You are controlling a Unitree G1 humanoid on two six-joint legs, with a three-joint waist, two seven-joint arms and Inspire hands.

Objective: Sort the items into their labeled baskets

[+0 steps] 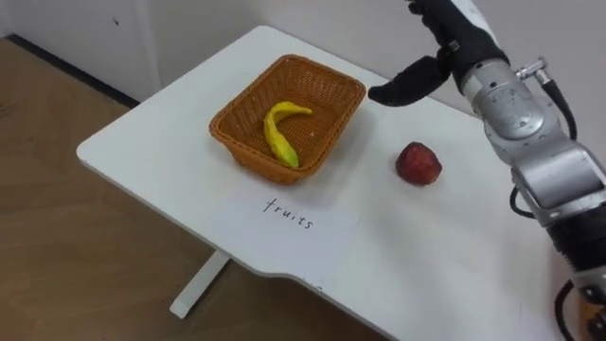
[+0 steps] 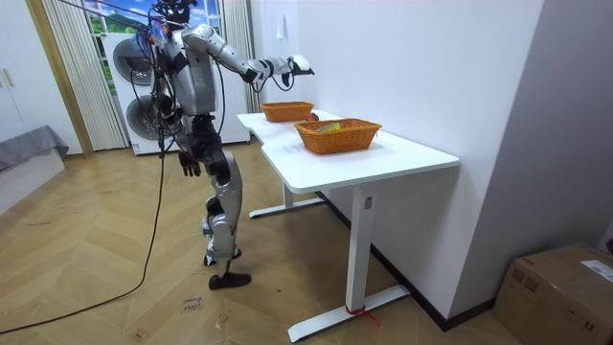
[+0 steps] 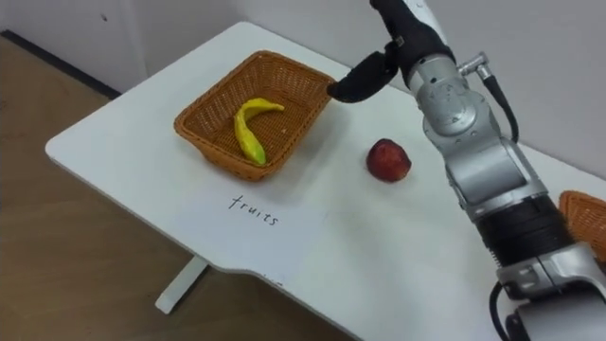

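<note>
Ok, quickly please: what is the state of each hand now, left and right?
Right hand: open, holding nothing, above the table by the basket.
Left hand: hangs at the robot's side; it is open.

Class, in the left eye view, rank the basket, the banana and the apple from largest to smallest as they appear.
1. The basket, clearly largest.
2-3. The banana and the apple: too close to rank. The banana is longer, the apple thicker.
</note>
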